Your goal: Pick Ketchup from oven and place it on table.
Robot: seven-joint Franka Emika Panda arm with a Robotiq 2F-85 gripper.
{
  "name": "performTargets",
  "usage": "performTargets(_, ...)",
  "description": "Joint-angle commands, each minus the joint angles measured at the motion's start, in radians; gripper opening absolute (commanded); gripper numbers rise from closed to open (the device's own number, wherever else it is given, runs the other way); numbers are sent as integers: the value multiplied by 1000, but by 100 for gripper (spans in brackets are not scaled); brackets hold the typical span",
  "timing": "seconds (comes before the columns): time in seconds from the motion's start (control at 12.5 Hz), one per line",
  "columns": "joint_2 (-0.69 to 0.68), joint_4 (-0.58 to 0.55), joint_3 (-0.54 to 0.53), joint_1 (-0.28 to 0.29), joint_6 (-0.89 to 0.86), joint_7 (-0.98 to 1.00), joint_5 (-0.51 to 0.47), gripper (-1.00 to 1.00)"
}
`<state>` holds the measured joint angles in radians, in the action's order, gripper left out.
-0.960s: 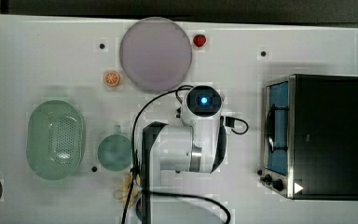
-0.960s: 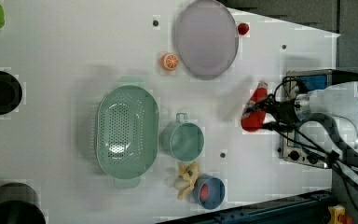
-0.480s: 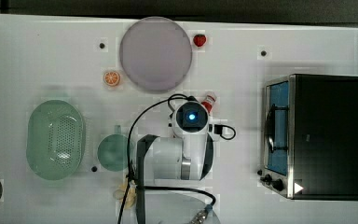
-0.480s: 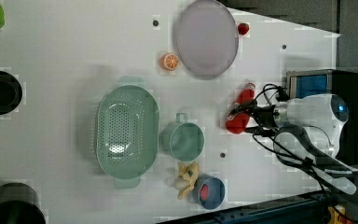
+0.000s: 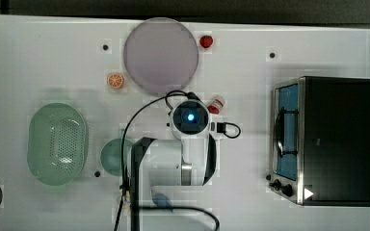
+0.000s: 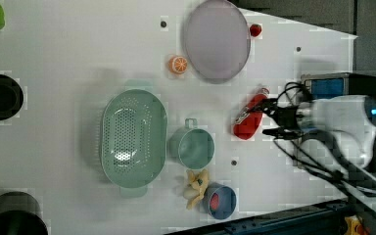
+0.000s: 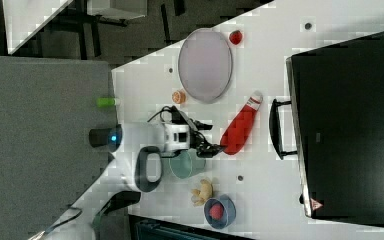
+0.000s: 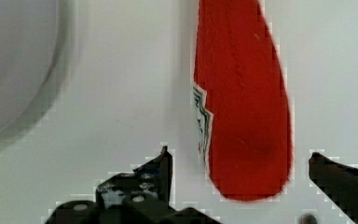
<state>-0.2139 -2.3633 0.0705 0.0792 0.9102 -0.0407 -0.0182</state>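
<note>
Red plastic, the ketchup (image 8: 242,116) lay flat on its side on the white bench (image 5: 43,57), between the round grey plate (image 5: 161,55) and the oven (image 5: 335,139), well apart from the oven and out of it, so I judged the placing part of the task as good as done. My gripper (image 8: 240,175) stood wide, one finger either side of the bottle's fat base, neither pressing it; nothing was held. I read the open jaws as a release: the bottle rested on its own weight, and lying down it was unlikely to topple, though a round body could roll if nudged. In the right view its white cap (image 7: 255,98) pointed toward the plate end of the bench. A white label edge (image 8: 201,122) with dark and red print showed along one flank, turned mostly away; no word was legible. The oven's door looked shut, handle (image 7: 275,129) facing the bottle.
</note>
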Motion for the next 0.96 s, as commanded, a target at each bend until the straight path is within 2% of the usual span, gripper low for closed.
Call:
performTargets(0.08,180,106,10,-27,-131,-12,4,100)
performTargets(0.48,331,367,5,-26,-516,-12,5,100)
performTargets(0.8,338,581,0,-25,-699,-11,5,100)
performTargets(0.96,339,616,3,-25,-772,-11,5,100)
